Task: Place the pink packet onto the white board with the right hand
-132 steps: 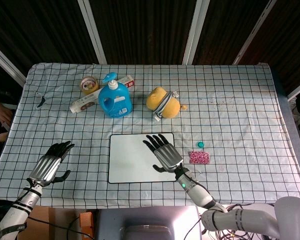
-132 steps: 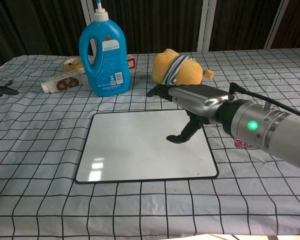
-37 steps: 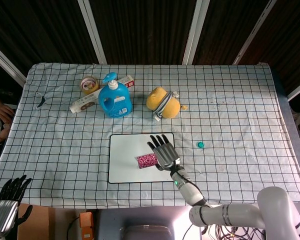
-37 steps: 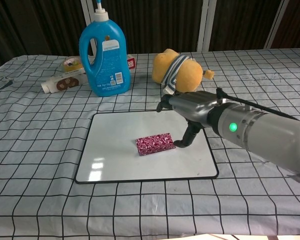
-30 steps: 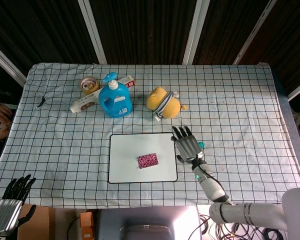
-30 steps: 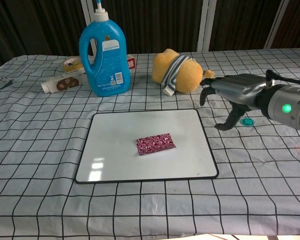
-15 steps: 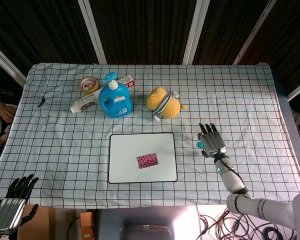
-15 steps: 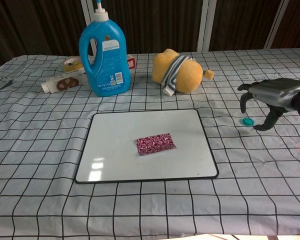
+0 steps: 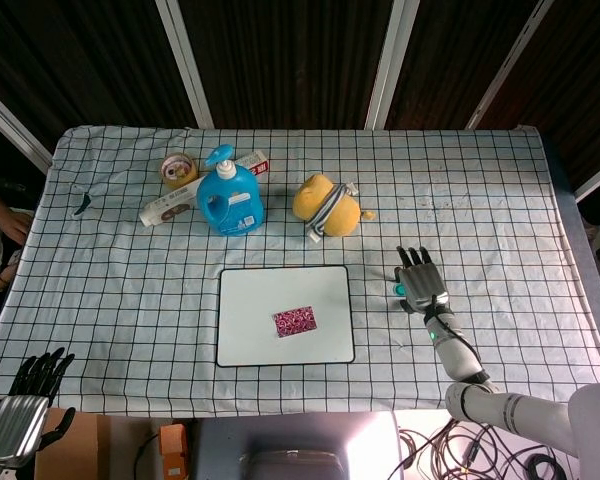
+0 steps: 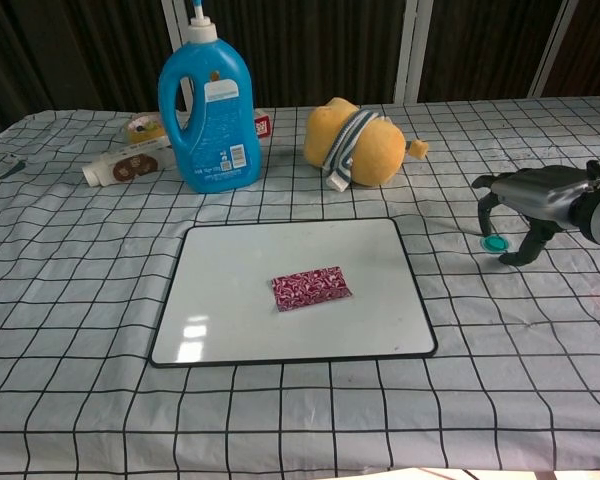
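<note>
From the head view, the left hand [image 9: 20, 428] hung off the table's near-left corner, fingers spread and empty; only this view showed it. The right hand [image 9: 420, 281] hovered with fingers apart, holding nothing, and the pink packet [image 9: 295, 321] lay on the white board [image 9: 245, 295] well to its left.

In the chest view, the right hand [image 10: 525, 205] arched palm-down over a small teal cap [image 10: 494, 243], fingertips pointing downward.

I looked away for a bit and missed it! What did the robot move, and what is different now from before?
The pink packet went from the cloth right of the white board onto it. The right hand let it go and drew back right, fingers apart, beside the small teal cap. The left hand pulled back to the table's near left corner. The blue bottle, plush toy and board stayed put.
</note>
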